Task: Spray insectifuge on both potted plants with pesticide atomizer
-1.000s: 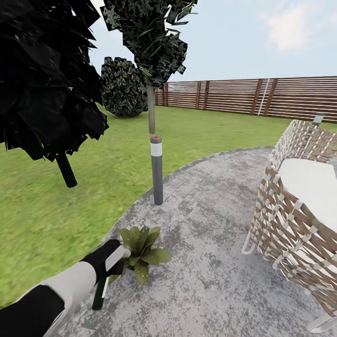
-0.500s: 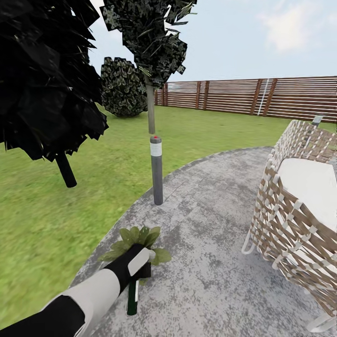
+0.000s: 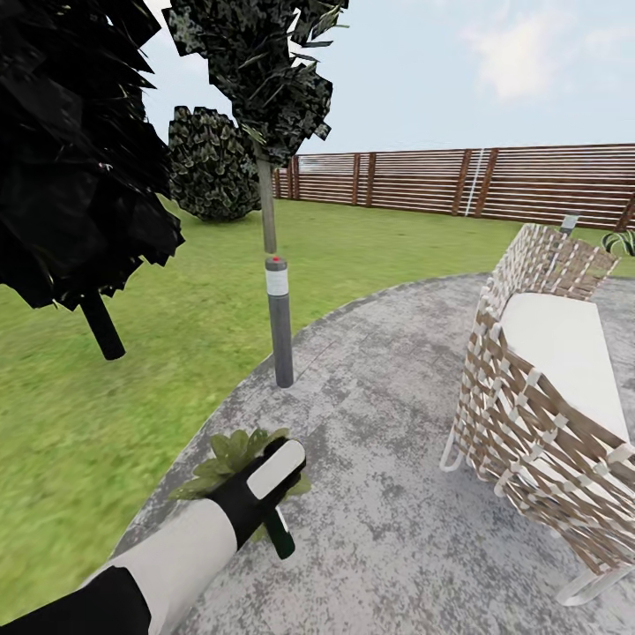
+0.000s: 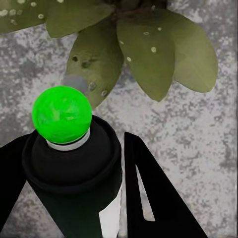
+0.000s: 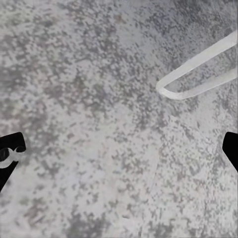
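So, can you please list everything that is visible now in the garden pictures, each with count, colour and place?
Potted plant: one, green pale-speckled leaves, on the patio's left edge, under the left gripper.
Pesticide atomizer: one, dark green, held in the left gripper above the plant.
Posts: two, one grey with white band and red top, at the patio edge, another behind the woven chair.
Trees: two, dark foliage, on the lawn at left.
Bush: one, round, dark, far by the fence.
Fence: one, brown wooden slats, at the back.
Woven chair: one, beige straps, white cushion, on the patio at right.
Patio: one, grey stone.
Lawn: green.
Left gripper: black, shut on the atomizer.
Right gripper: black fingertips wide apart over the patio.
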### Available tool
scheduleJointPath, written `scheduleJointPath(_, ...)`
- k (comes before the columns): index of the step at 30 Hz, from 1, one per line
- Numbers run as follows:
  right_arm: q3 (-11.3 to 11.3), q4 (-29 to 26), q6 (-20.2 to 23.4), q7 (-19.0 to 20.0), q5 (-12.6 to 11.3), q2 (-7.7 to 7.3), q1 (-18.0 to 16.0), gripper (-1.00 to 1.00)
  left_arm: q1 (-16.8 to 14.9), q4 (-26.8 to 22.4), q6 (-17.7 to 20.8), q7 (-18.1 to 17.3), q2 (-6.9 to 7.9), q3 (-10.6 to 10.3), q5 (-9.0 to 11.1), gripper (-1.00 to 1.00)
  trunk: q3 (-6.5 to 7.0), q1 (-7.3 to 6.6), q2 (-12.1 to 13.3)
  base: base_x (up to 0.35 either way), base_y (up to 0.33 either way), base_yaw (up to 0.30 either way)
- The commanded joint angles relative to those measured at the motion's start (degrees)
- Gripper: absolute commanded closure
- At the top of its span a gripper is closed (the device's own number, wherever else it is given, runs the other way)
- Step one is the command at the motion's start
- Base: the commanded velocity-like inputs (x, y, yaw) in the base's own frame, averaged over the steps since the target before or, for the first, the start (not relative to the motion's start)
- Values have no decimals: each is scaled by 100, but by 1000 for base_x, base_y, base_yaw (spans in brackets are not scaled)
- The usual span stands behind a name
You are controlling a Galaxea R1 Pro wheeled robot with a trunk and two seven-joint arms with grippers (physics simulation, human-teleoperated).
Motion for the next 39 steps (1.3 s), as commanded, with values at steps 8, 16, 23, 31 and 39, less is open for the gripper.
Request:
scheduleJointPath(8,-21,-26,8,33,62,30,15,-100,-15,55,-314,107,0,-44,67,100,-5,-1,-2,0,0,-193)
scheduleJointPath(16,-21,-16,7,33,66,73,35,-100,-29,445,-326,37,3,0,99,100,-5,-1,-2,0,0,-272)
scheduleJointPath(23,-21,-13,7,29,65,74,33,-100,-60,1459,6,-1040,306,284,123,100,-5,-1,-2,0,0,-64)
scheduleJointPath(31,-27,-13,7,24,65,74,33,-100,-64,1891,156,-1326,474,662,137,100,-5,-1,-2,0,0,-2)
scheduleJointPath(39,-29,-13,10,24,65,74,27,-100,-234,1277,166,-423,56,659,117,100,-5,-1,-2,0,0,-16)
